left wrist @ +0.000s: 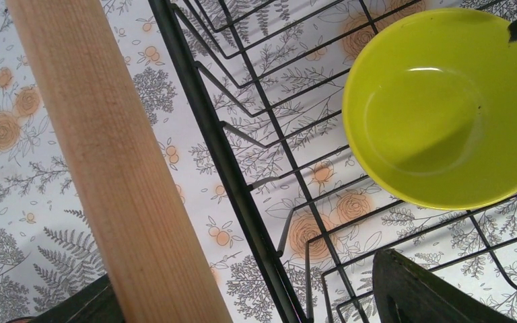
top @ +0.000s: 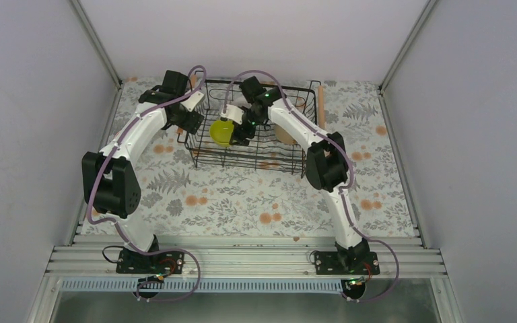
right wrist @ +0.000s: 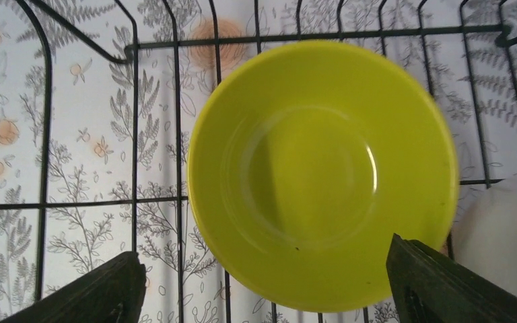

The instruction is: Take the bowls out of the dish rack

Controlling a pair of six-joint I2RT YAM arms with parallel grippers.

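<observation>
The dish rack (top: pixel 256 161) stands at the back middle of the table. A yellow-green bowl (top: pixel 221 132) lies in its left part, opening up. My right gripper (top: pixel 240 130) hovers just right of it, open; in the right wrist view the bowl (right wrist: pixel 323 175) fills the space ahead of the spread fingers (right wrist: pixel 458 289). A white bowl (right wrist: pixel 508 235) shows at the right edge. My left gripper (top: pixel 190 120) is open at the rack's left side, its fingers (left wrist: pixel 417 293) straddling the wooden handle (left wrist: pixel 114 168) and black rim (left wrist: pixel 229 168); the bowl (left wrist: pixel 444 108) lies beyond. The other bowls are mostly hidden by the arms.
The table carries a floral-patterned cloth (top: pixel 229 202). The rack's right wooden handle (top: pixel 320 104) stands free. A tan shape (top: pixel 284 132) shows in the rack under the right arm. Grey walls close in left, right and back.
</observation>
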